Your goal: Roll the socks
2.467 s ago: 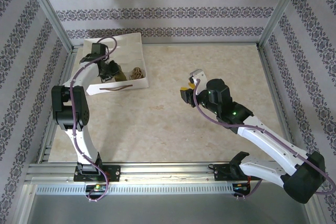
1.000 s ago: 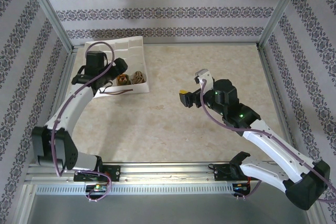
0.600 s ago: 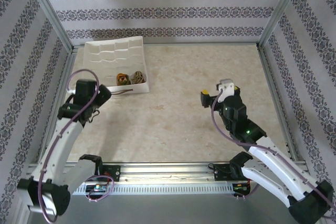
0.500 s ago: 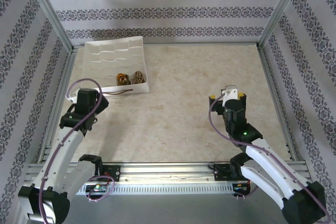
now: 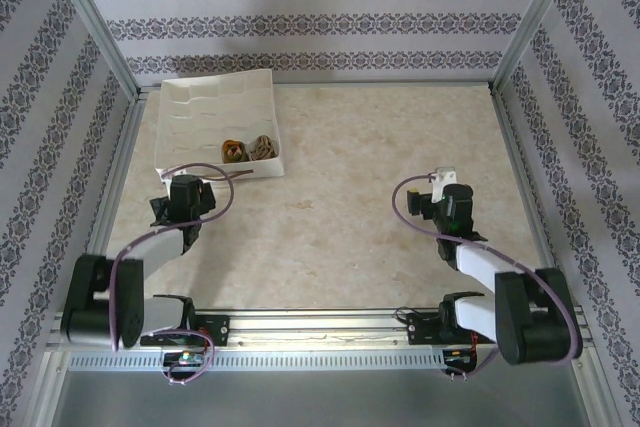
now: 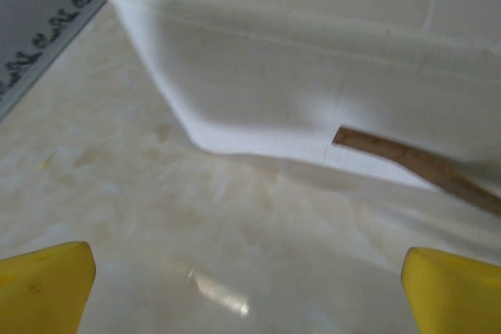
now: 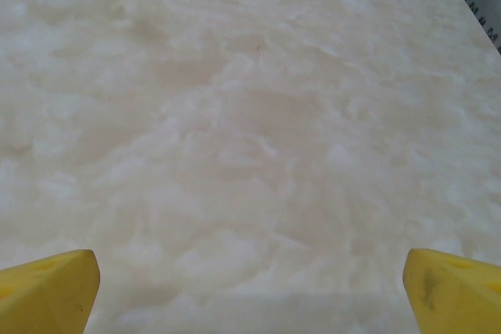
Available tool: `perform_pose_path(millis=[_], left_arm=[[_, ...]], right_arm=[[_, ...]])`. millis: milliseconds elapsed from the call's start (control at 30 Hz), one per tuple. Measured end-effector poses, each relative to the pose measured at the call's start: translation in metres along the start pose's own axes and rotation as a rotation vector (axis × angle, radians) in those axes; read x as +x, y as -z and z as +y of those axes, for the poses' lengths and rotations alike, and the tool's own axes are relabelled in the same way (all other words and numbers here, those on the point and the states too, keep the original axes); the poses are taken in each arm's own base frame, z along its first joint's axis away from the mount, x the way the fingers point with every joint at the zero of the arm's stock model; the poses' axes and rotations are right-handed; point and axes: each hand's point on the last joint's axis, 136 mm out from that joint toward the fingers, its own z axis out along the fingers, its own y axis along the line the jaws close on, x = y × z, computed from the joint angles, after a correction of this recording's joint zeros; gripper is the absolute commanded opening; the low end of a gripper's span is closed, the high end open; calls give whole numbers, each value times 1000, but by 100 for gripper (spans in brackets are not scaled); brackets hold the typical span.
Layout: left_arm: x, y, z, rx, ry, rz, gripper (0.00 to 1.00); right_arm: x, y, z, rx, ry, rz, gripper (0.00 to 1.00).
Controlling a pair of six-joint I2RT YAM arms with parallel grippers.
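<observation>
White tray point(image 5: 210, 112) hugs far-left corner of table point(image 5: 380, 147); socks point(image 5: 262, 146) inside.

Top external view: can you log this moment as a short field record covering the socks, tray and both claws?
socks: olive-orange sock and tan sock, both rolled up, side by side
location: near-right end of the white tray
tray: far-left corner of the table
left claw: open, empty, facing the tray's near corner
right claw: open, empty, over bare table
task state: looks finished
</observation>
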Motion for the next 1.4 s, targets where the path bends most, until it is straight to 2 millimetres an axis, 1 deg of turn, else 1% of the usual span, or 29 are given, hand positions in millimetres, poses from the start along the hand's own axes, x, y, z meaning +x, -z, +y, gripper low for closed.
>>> perform_pose_path(millis=[67,133,233,267,367,500,533,600,700,867,933,967,1000,1067,1133,1200,1400], left_arm=[[-4,-10,-4,26,19,-21,99],[-10,-16,-7,54,21,-42,99],[-26,-17,-15,114,22,-146,99],[-26,-16,-18,135,20,-175,99],[-11,-14,-23,188,-5,-208,99],[3,-21,-29,221,-32,-204,99],[-1,-20,-32,233,-35,-213,99],[-14,-20,-37,253,-37,-250,99],[-29,-18,-44,276,-41,-284,99],[-30,-18,-47,291,-49,-290,99],[-30,-17,-48,295,-52,-290,99],[-30,-17,-48,296,-52,-290,99],[-30,-17,-48,296,-53,-290,99],[-30,-17,-48,299,-53,-290,99],[-30,-17,-48,299,-53,-290,99],[-30,-17,-48,299,-53,-290,99],[-30,-17,-48,299,-53,-289,99]], right_arm=[[-7,-9,-2,-26,-19,-12,98],[-20,-14,0,-58,-25,-34,98],[-41,-14,6,-102,-22,-95,98],[-44,-14,7,-110,-21,-108,98],[-47,-13,7,-122,-25,-121,98],[-47,-18,6,-130,-39,-105,98],[-48,-21,7,-137,-43,-99,98],[-51,-26,10,-151,-53,-96,98],[-53,-24,18,-169,-43,-111,98],[-55,-17,42,-227,-10,-125,98],[-54,-19,47,-239,-1,-121,98],[-52,-22,47,-243,-5,-118,98],[-51,-25,43,-234,-16,-116,98],[-45,-36,28,-194,-58,-116,98],[-36,-44,16,-157,-86,-113,98],[-25,-46,13,-140,-101,-89,98],[-39,-45,10,-107,-105,-146,98]])
